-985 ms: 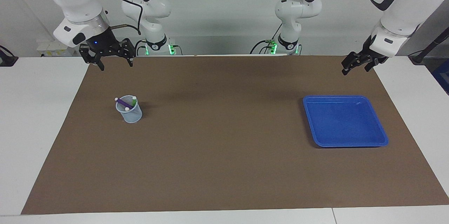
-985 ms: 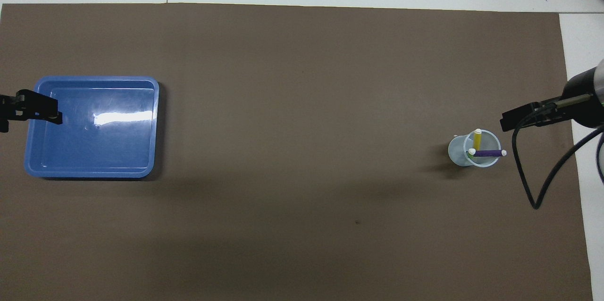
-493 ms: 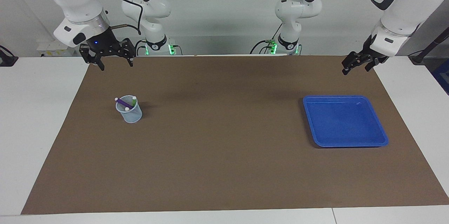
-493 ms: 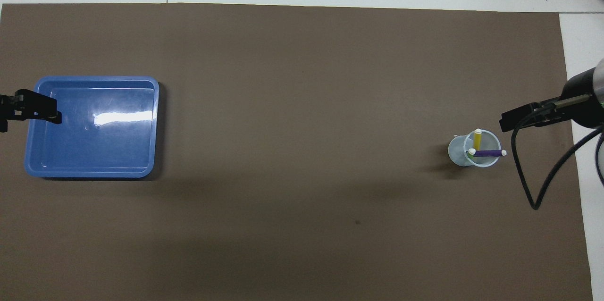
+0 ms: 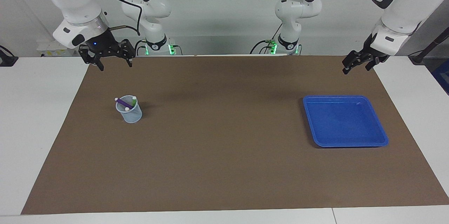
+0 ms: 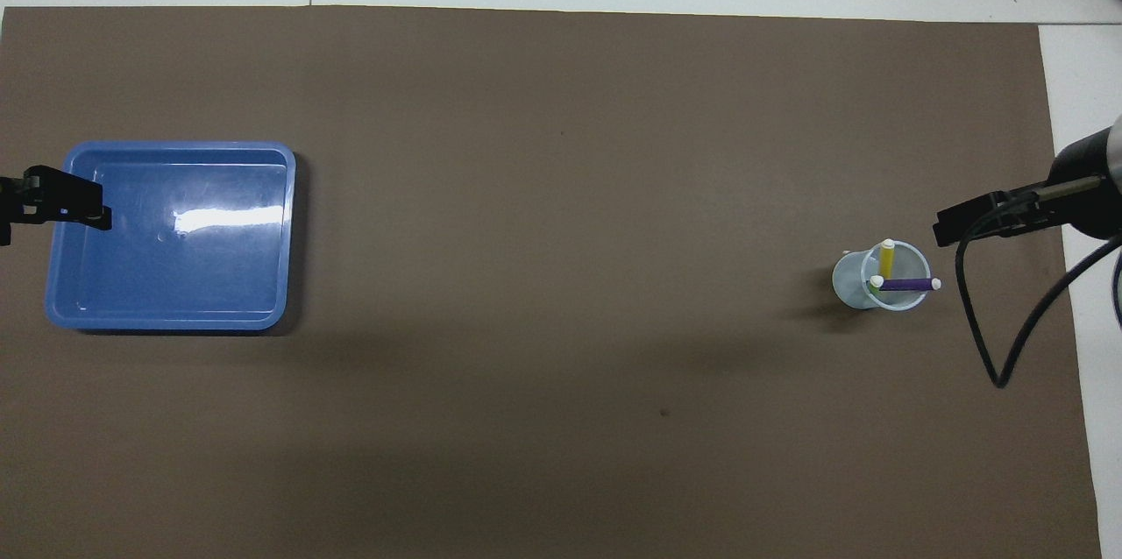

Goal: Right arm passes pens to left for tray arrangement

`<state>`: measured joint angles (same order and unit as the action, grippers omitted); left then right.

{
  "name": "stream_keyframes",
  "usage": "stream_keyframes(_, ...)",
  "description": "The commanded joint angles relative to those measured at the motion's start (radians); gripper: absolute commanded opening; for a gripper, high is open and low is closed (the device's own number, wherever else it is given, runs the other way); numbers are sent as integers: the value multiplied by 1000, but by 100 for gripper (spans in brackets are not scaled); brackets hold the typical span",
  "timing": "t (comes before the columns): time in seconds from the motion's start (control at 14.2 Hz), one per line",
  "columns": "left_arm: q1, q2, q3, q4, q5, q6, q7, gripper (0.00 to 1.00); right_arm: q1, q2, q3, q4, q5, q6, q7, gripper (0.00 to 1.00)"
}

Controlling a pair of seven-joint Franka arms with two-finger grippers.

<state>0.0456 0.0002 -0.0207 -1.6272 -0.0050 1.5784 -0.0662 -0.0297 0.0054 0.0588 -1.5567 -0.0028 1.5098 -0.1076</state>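
I see both arms parked up in the air at the robots' edge of the brown paper mat (image 5: 224, 139) that covers the white tabletop (image 5: 38, 118).

Right hand (image 5: 114, 64), the wide splayed black one with the small blue light and the black cable at its wrist: fingers spread apart, nothing between them. It hangs over the mat's corner at the right arm's end.

Left hand (image 5: 357, 66), the narrower black one on the white arm without a wrist cable: open as well, holding nothing, over the mat's corner at the left arm's end. In the overhead view its tip (image 6: 66, 200) overlaps the tray's edge, but the facing view shows it raised and clear of the tray.

Three slim marker pens with pale tips stand in a small translucent plastic cup (image 5: 130, 113) on the mat at the right arm's end: purple pen (image 6: 907, 285) lying across the rim, yellow pen (image 6: 887, 259) and green pen (image 6: 875, 286) leaning inside.

Shallow bright blue plastic tray (image 5: 345, 139), nearly square with rounded corners and raised rim, sits flat on the mat at the left arm's end, well apart from the cup. Nothing in it.

No readable labels or writing on pens, cup or tray. I can't make out any markings on the arms.
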Motion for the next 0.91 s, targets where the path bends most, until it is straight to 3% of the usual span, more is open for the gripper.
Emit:
stream_keyframes(0.0,0,-32,-1,-43,16,32,11,100,-4,-36,15,-5,9,-19,-4,100)
stream_keyframes(0.35,-4,-34,-1,-43,16,32,11,100,17,-82,19,-167,-9,91,-55,100)
stream_keyframes(0.63,7,-34,1,-42,16,34,3,100,19,-99,19,-333,-10,266,-286,100)
stream_keyframes(0.84,7,-35,2,-37,16,34,0,100,21,-97,21,-405,-10,317,-384,100)
